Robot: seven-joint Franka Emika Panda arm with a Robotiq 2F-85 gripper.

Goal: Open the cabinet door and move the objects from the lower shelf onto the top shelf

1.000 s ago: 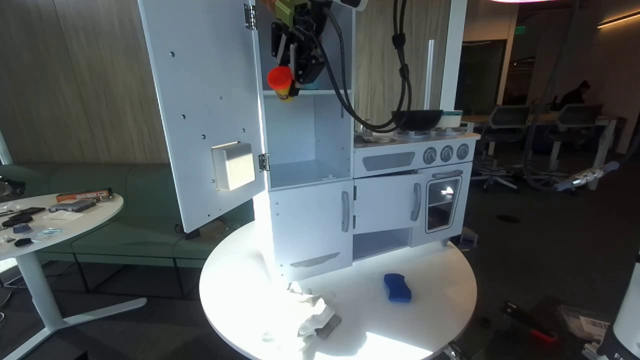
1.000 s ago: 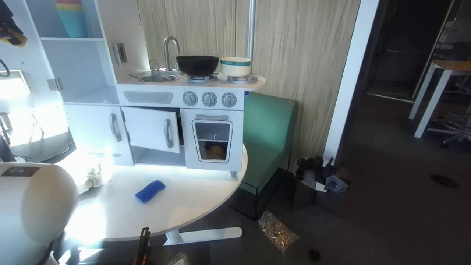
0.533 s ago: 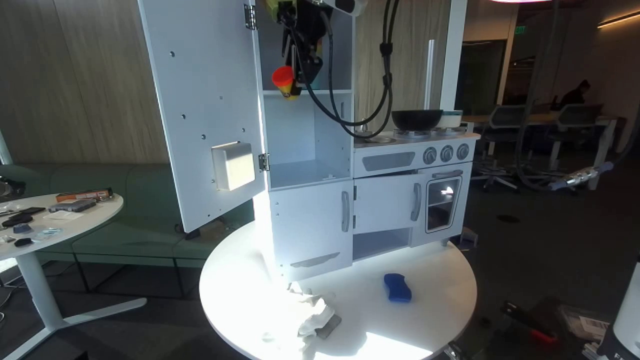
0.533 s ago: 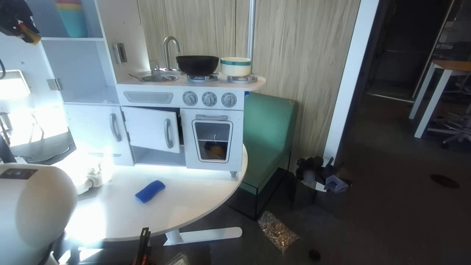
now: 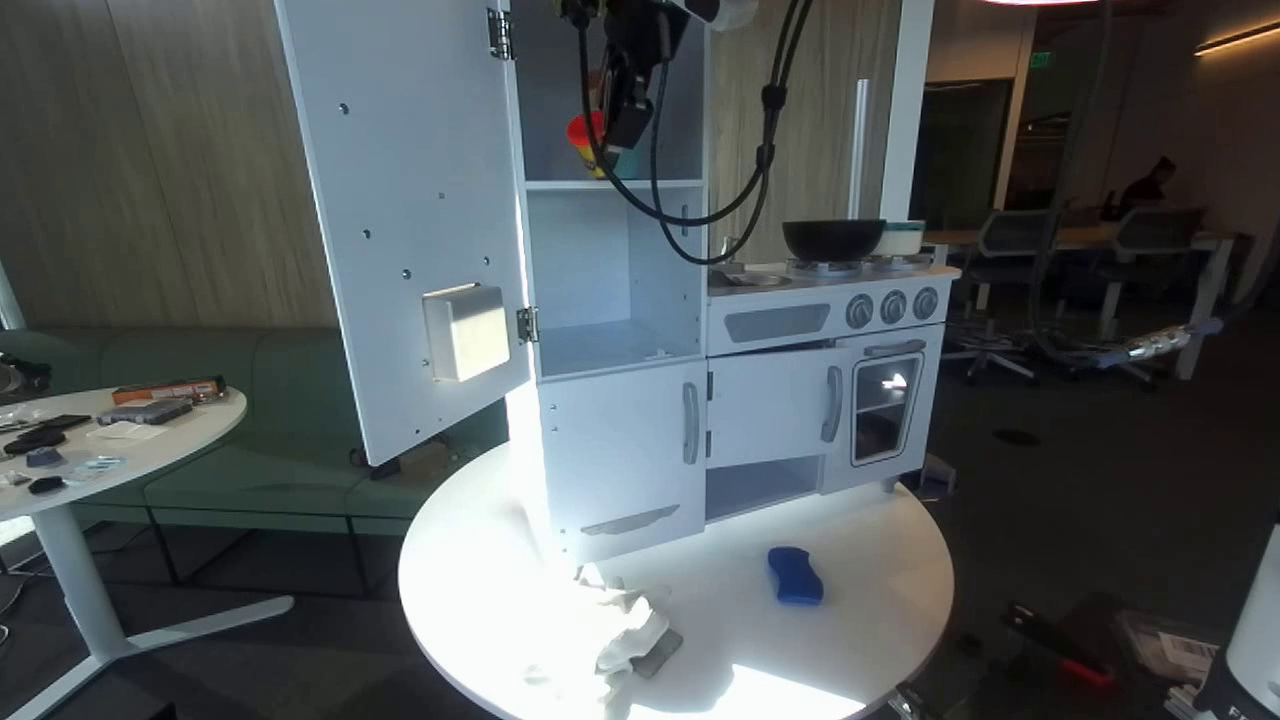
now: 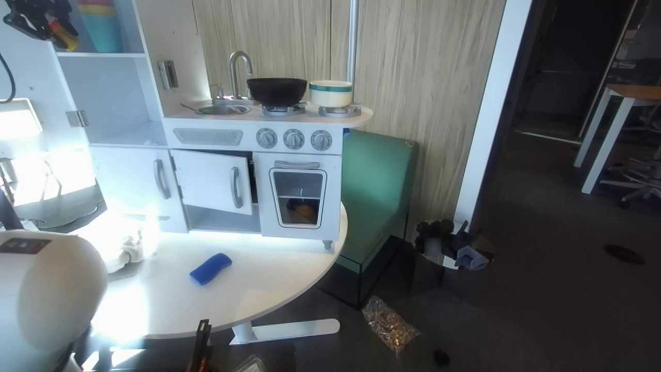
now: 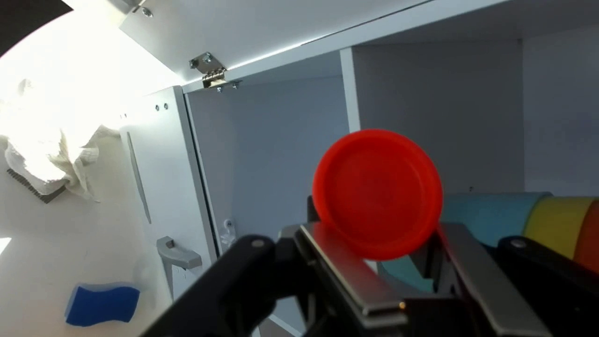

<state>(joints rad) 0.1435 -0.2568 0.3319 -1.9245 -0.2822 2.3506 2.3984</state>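
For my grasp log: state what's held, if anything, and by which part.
The gripper holds a red-lidded yellow tub by its sides; exact contact is unclear.

One lidded tub point(image 7: 377, 192), one sponge point(image 6: 210, 268), one faucet point(image 6: 234, 77) and three knobs point(image 6: 293, 139) show

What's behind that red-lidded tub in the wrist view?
The upper shelf's edge and stacked teal, yellow and orange cups, both partly hidden. Anything else directly behind the tub is covered.

Office area, desk chairs point(image 5: 1018, 237), table point(image 5: 960, 238), green bench point(image 5: 270, 400), probably an exit sign point(image 5: 1041, 60)
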